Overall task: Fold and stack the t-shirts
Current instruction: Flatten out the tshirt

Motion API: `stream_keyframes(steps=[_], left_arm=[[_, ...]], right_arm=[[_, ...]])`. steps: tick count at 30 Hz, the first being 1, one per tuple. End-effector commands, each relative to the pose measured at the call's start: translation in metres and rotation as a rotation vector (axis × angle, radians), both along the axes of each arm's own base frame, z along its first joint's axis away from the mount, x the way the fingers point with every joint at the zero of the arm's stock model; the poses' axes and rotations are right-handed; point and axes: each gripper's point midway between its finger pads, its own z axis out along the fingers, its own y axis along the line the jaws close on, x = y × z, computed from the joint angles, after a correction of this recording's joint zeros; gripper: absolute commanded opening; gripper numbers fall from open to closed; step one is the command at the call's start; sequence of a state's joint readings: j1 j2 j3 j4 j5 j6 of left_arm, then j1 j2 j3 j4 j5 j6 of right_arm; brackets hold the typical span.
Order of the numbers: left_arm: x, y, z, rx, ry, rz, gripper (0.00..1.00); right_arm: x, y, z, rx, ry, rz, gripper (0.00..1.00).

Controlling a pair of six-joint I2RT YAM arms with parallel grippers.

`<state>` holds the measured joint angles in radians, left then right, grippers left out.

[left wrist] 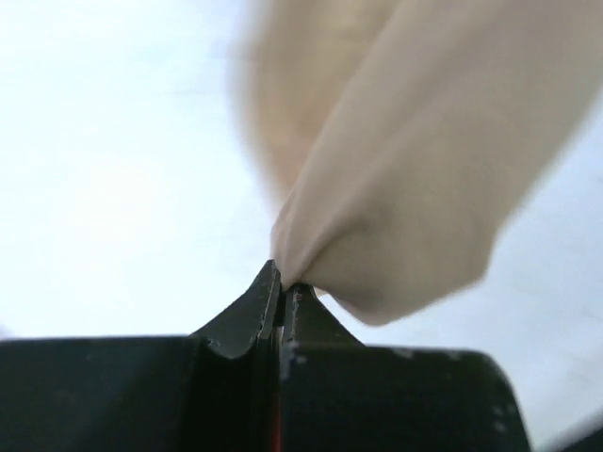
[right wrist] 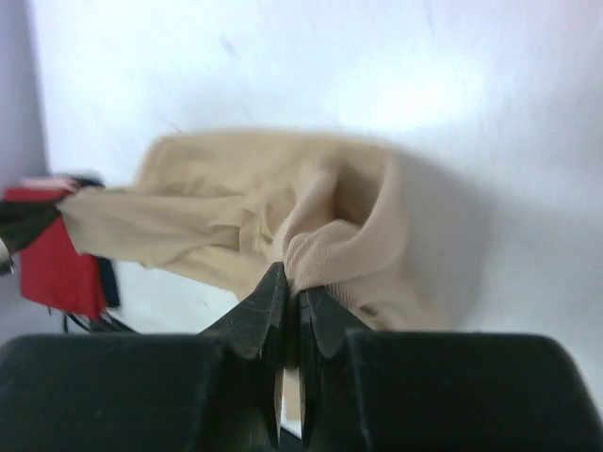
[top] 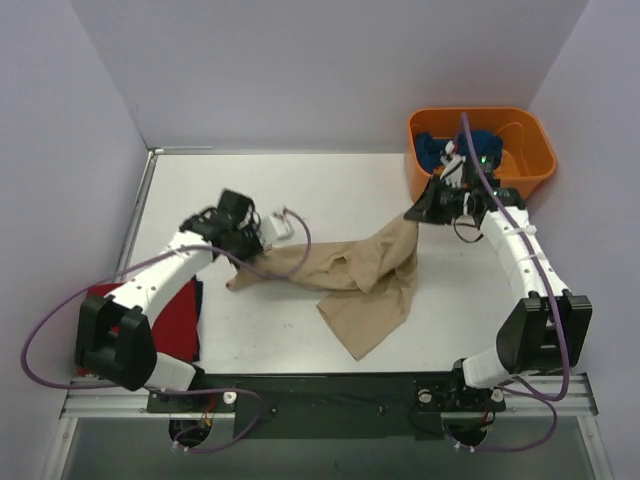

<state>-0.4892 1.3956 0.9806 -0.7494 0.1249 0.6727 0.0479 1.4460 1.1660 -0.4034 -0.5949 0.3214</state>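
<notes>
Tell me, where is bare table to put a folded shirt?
Widest bare table: far strip between the back wall and the tan t-shirt, left of the orange bin. Smaller patch near edge, between the red t-shirt and the tan one. Crowded in the middle, where left pincer and right pincer hold it.

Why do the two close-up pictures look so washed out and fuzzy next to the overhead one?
Left wrist view: white table blown out by glare, the large tan cotton t-shirt blurred, only the left gripper crisp. Right wrist view: a bright hotspot on the table, shirt edges soft. Top external view: evenly lit, sharp, faint shadows.
</notes>
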Motion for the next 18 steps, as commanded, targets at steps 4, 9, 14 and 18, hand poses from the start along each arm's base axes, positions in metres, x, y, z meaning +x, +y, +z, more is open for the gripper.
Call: stream_keyframes(steps=[4, 9, 14, 18], left_arm=[[0.194, 0.101, 0.262, 0.006, -0.769, 0.322, 0.00], [0.208, 0.142, 0.345, -0.025, -0.962, 0.413, 0.00], [0.181, 0.123, 0.279, -0.039, -0.811, 0.253, 0.00], [0.133, 0.088, 0.166, -0.067, -0.523, 0.047, 0.00]], right_arm=[[0.090, 0.022, 0.221, 0.201, -0.478, 0.038, 0.00], [0.098, 0.024, 0.295, 0.281, -0.615, 0.078, 0.00], [0.078, 0.014, 0.217, 0.248, -0.451, 0.104, 0.00], [0.045, 0.017, 0.103, 0.146, -0.233, 0.097, 0.00]])
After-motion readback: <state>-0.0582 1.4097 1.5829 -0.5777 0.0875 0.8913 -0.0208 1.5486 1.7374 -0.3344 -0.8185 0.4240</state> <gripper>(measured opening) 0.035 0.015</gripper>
